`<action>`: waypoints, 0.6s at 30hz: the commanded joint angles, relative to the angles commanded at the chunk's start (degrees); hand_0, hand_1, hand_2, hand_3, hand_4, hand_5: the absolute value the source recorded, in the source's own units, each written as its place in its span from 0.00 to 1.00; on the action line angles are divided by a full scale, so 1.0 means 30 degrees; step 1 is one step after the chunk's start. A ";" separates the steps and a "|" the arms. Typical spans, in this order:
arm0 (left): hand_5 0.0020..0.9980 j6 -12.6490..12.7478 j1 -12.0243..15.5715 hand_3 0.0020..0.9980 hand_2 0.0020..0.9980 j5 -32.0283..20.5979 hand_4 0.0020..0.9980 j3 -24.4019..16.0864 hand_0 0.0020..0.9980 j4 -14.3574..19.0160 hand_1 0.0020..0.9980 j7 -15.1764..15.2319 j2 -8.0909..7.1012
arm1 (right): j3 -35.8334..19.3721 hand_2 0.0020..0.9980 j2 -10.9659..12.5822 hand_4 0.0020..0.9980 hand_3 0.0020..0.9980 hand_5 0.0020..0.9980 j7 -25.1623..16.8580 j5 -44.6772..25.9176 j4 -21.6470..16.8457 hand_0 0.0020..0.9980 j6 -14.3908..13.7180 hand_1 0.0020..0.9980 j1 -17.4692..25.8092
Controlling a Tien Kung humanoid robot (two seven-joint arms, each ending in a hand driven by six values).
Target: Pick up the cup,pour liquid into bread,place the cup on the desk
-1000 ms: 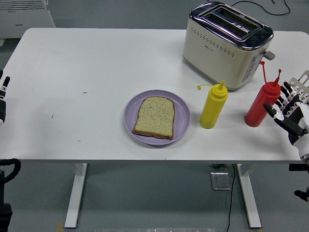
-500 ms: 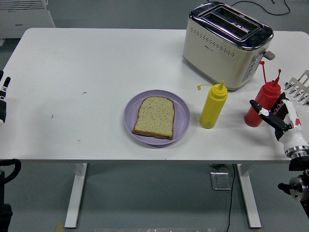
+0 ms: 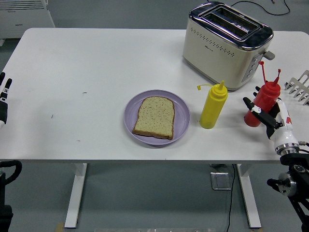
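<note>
Bread first: one slice of speckled brown bread (image 3: pixel 154 117) lies flat on a round lilac plate (image 3: pixel 181 116) near the front edge of the white table (image 3: pixel 96 67), roughly mid-table. No actual cup anywhere, just two squeeze bottles. The yellow plastic squeeze bottle (image 3: pixel 213 106) with a pointed nozzle and a loose little cap stands upright just right of the plate, not touching it. The red plastic squeeze bottle (image 3: pixel 259 102) stands upright further right, close to the table's right end, in front of the toaster's lower corner.

The right hand (image 3: pixel 268 116), black fingers with white knuckle parts, comes in from the lower right and is right up against the red bottle's lower half. Its fingers (image 3: pixel 252 106) reach across the front of the bottle, and part of the bottle base is covered by them. Honestly can't tell whether it's actually clamped on or only touching; the bottle sits on the table and looks vertical, so I wouldn't call it lifted.

The left hand (image 3: pixel 4 99) barely peeks in at the left edge, beside the table, away from everything. Only a few fingertips are visible, so no idea whether it's open or closed.

At the back right sits a cream and chrome two-slot toaster (image 3: pixel 224 43). A white wire rack (image 3: pixel 299 87) pokes in at the right edge, behind the red bottle.
</note>
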State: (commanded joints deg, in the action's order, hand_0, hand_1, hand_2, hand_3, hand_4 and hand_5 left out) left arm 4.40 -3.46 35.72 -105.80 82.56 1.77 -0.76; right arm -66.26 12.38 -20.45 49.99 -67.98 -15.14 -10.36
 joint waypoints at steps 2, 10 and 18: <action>1.00 0.0006 -0.0018 0.80 0.86 -0.0001 0.66 -0.0028 0.84 -0.0009 0.84 -0.0002 0.0002 | 0.0206 0.73 -0.0065 0.92 0.87 0.24 -0.0066 -0.0193 0.0127 0.80 -0.0273 0.73 -0.0188; 1.00 0.0010 -0.0060 0.79 0.86 -0.0008 0.66 -0.0109 0.84 -0.0009 0.84 -0.0005 0.0012 | 0.1013 0.60 -0.0156 0.91 0.76 0.24 -0.0590 -0.1110 0.0377 0.71 -0.1638 0.63 -0.0727; 1.00 0.0017 -0.0072 0.79 0.86 -0.0007 0.66 -0.0185 0.84 -0.0018 0.84 -0.0007 0.0035 | 0.1874 0.40 -0.0330 0.90 0.51 0.21 -0.1446 -0.2577 0.0729 0.45 -0.3348 0.39 -0.1175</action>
State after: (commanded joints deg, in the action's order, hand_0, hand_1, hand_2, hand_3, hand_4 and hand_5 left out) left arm 4.45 -3.68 35.70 -106.36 82.50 1.75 -0.66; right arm -60.64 11.39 -24.79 42.26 -65.79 -25.19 -13.89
